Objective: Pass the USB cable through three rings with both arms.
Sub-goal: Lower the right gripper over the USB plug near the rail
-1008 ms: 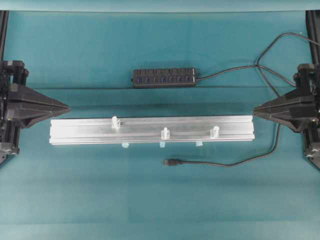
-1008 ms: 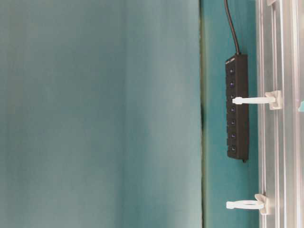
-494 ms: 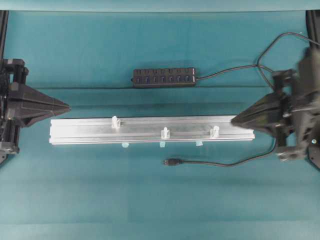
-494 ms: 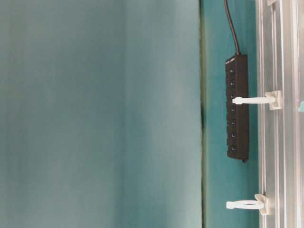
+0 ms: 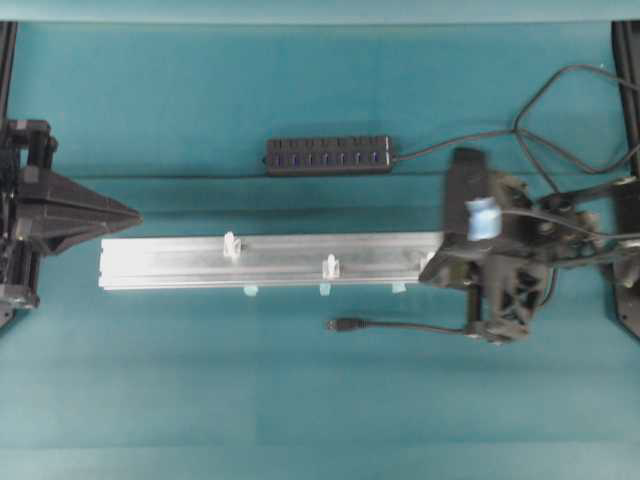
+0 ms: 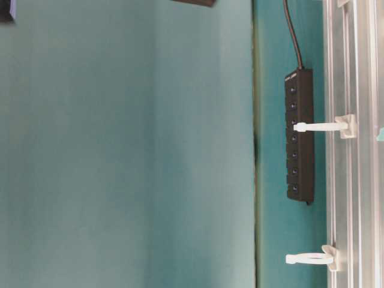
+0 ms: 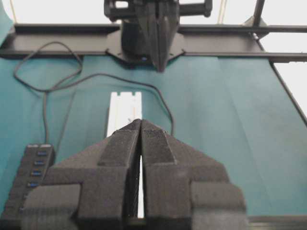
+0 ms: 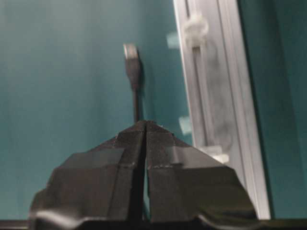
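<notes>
The USB cable (image 5: 410, 326) lies on the teal cloth in front of the rail, its plug (image 5: 345, 324) pointing left. In the right wrist view the plug (image 8: 130, 55) lies straight ahead of the tip. Two white rings (image 5: 231, 244) (image 5: 329, 266) stand on the silver rail (image 5: 170, 262); the third is mostly hidden under the right arm. My right gripper (image 5: 428, 275) is shut and empty, hovering by the rail's right end above the cable. My left gripper (image 5: 136, 213) is shut and empty, just off the rail's left end.
A black multi-port hub (image 5: 328, 155) lies behind the rail, its cord (image 5: 450, 142) running to the right. Pale blue tape tabs (image 5: 250, 290) stick out along the rail's front edge. The table-level view shows two rings (image 6: 318, 126) (image 6: 309, 258) beside the hub (image 6: 300, 135).
The right arm has swung in from the right edge, leftward over the rail's right end and the cable. The left arm and the cable have not moved.
</notes>
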Controlling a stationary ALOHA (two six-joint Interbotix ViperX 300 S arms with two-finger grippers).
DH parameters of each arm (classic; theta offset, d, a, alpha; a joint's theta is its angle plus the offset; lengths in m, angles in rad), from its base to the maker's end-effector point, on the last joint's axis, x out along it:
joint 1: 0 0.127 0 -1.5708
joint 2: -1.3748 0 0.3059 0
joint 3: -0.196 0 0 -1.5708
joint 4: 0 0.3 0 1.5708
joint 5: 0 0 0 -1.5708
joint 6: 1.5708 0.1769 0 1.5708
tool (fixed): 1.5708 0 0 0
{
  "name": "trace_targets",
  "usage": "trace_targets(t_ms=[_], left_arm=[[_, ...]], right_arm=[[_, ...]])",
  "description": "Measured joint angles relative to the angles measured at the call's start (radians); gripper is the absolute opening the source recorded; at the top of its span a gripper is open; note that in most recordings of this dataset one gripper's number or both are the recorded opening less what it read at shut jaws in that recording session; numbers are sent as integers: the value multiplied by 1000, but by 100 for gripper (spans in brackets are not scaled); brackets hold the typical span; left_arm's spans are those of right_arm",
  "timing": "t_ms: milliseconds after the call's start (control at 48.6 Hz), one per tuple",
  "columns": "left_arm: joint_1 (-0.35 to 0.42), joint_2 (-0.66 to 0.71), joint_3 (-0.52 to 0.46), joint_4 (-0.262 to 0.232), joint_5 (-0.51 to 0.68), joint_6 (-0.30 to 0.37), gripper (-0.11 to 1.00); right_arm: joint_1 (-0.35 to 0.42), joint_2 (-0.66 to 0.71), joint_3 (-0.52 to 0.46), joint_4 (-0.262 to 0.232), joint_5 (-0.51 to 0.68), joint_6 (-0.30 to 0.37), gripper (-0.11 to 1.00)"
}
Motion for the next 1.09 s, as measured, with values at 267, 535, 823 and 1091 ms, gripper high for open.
trace_targets(t_ms=[267, 535, 823, 1091], left_arm=[[3, -3, 0, 2, 2, 0, 2], [3, -5, 0, 0, 2, 3, 2], [5, -5, -2, 0, 2, 6, 2], [6, -5, -2, 2, 2, 5, 2]], right_arm=[[6, 135, -100, -6, 121, 0, -9], [11, 209, -149, -15, 166, 0, -8], [15, 249, -189, -15, 216, 0, 27], [20, 272, -195, -15, 213, 0, 87]])
